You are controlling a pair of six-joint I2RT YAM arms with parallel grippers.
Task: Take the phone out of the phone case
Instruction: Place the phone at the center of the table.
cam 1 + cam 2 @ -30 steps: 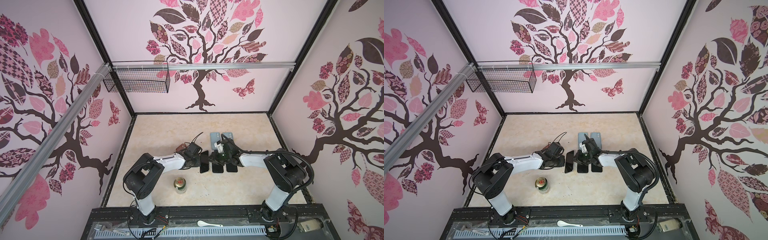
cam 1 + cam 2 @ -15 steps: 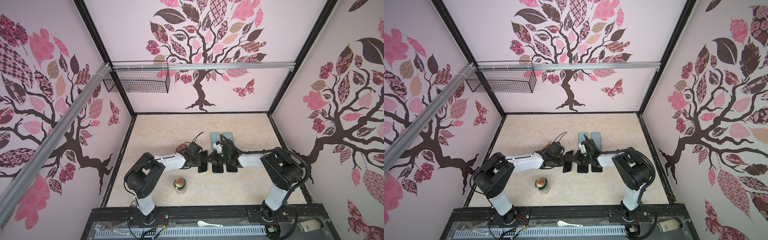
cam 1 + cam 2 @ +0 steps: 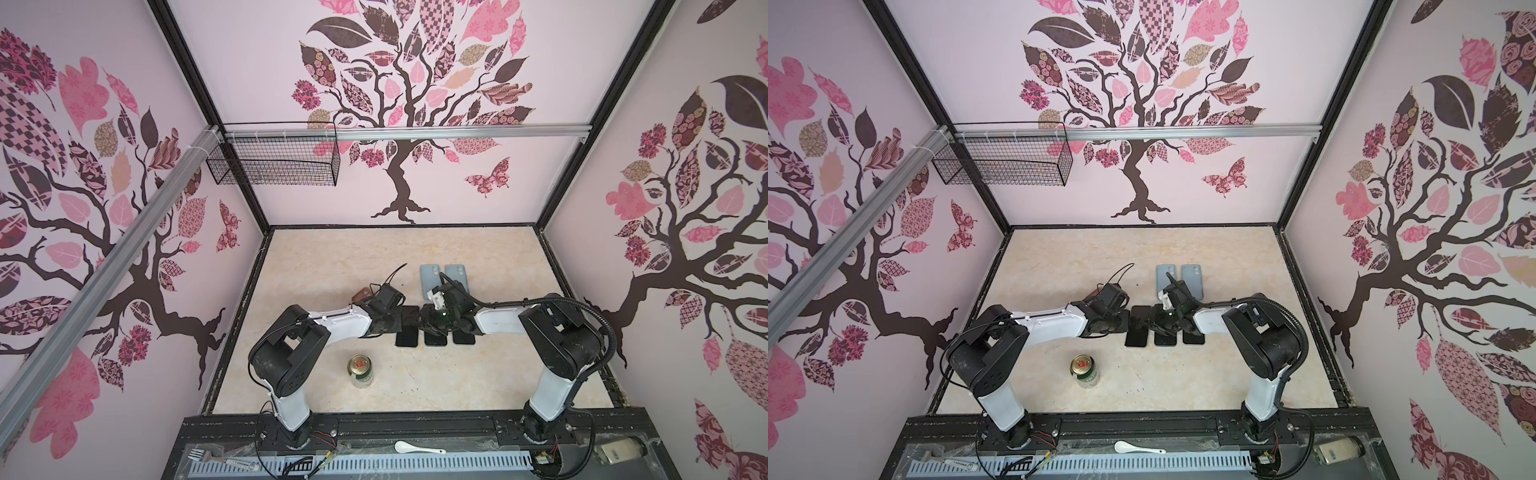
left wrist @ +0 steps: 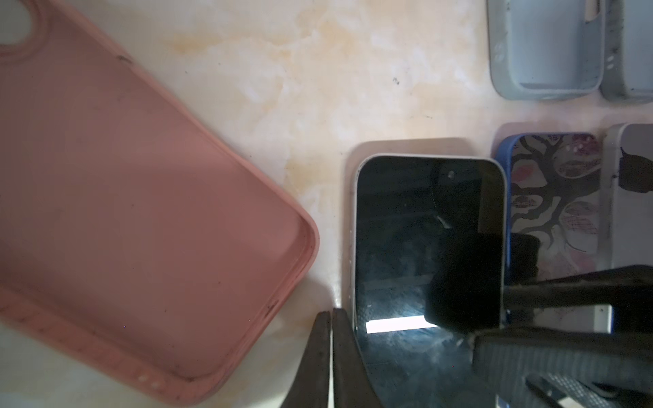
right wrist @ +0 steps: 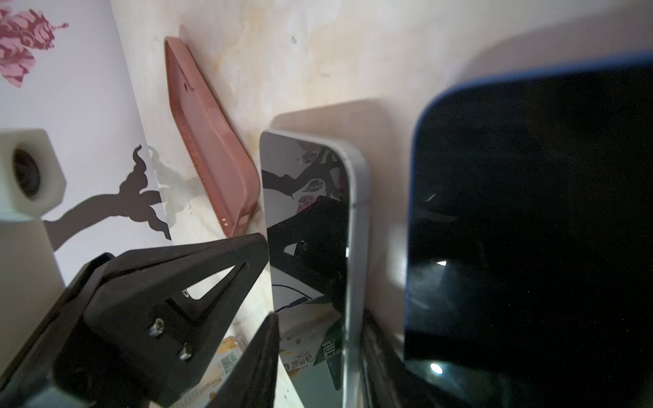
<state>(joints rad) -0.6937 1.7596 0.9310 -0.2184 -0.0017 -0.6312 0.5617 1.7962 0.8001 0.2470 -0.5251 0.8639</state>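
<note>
Beige marbled counter: a silver-edged black-screened phone lies flat, out of the empty pink silicone phone case just beside it. The left tool, closed tight, sits at the phone's outer long edge; the right tool, parted, straddles the opposite edge.
</note>
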